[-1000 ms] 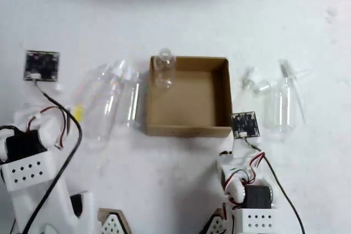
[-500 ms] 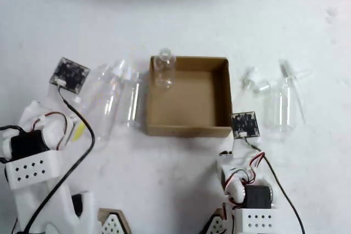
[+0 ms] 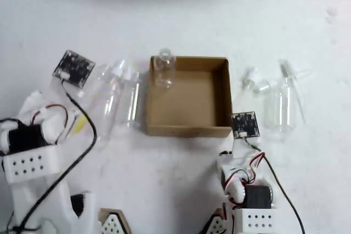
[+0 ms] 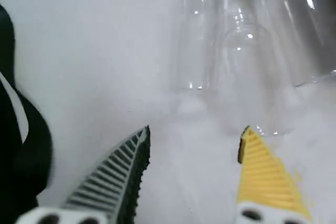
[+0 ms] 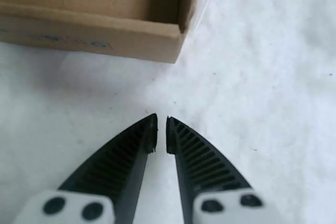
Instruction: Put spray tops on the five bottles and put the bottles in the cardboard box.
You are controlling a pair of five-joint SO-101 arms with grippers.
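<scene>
**Left gripper spread before the lying bottles; right gripper closed by the box**

My left gripper (image 4: 194, 135) is spread, grey and yellow jaws well apart and empty. It faces the clear bottles (image 4: 241, 51), which lie side by side on the table (image 3: 181, 20) left of the cardboard box (image 3: 189, 130). I judge the spread is there to take one bottle by its body.

An upright bottle (image 3: 163, 67) stands at the box's far left corner, its neck open. I cannot tell whether it is inside or against the wall.

My right gripper (image 5: 161, 135) has its jaws pressed almost together, holding nothing, just short of the box's near corner.

Right of the box lie spray tops (image 3: 253, 80) beside a further bottle (image 3: 279, 108). Fitting is not yet done there.
</scene>
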